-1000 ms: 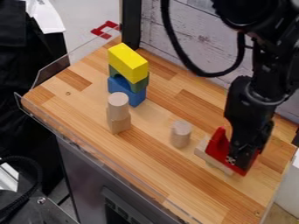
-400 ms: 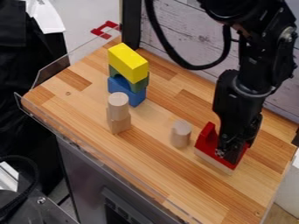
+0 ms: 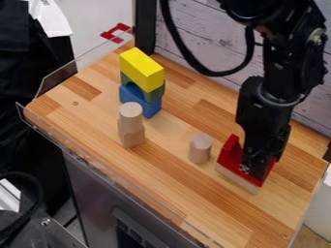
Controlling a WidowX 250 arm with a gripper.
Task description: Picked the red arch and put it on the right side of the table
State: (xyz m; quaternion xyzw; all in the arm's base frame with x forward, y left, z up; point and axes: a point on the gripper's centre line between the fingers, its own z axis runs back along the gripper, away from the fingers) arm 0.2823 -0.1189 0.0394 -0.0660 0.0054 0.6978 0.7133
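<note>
Yellow block (image 3: 142, 68) tops a stack left of upper centre, and a pale cylinder (image 3: 200, 148) stands alone right of centre. Toward the lower right, the black gripper (image 3: 251, 169) grips the red arch (image 3: 230, 153) atop a pale block (image 3: 236, 179).

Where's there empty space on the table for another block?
The wooden table has a bare patch between the blue block and the clear guard. There's more along the front, near the lone cylinder.

It's crowded at the right, where the black arm hangs over the red arch and pale block.
</note>
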